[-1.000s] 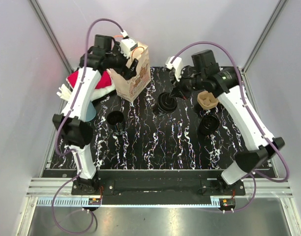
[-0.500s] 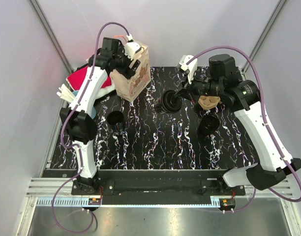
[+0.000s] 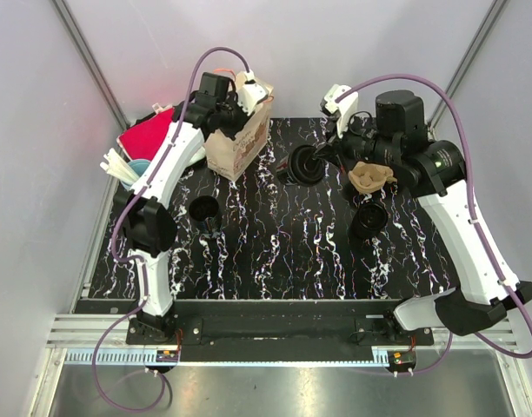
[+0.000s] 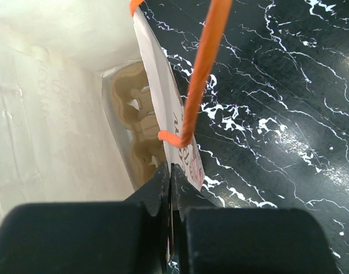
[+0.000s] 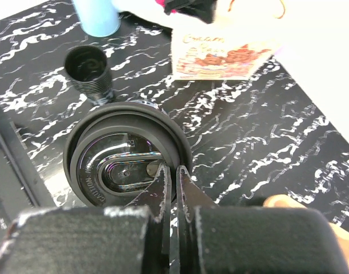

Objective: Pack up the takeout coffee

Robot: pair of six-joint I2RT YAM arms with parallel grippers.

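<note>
within the right pincer [image 5: 170, 174] sits the cup lid [image 5: 114, 171].

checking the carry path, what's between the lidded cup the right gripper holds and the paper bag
Nothing: the top view shows only bare marbled tabletop between the lidded cup and the paper bag.

Robotics lab test cell, by every sign: closed in by plain white panels [image 3: 40, 130], floored with a black marbled mat [image 3: 283, 252], fitted with two arms [image 3: 166, 161] bolted by an aluminium rail [image 3: 83, 334] at the near edge, strung with purple cables [image 3: 396, 83].
</note>
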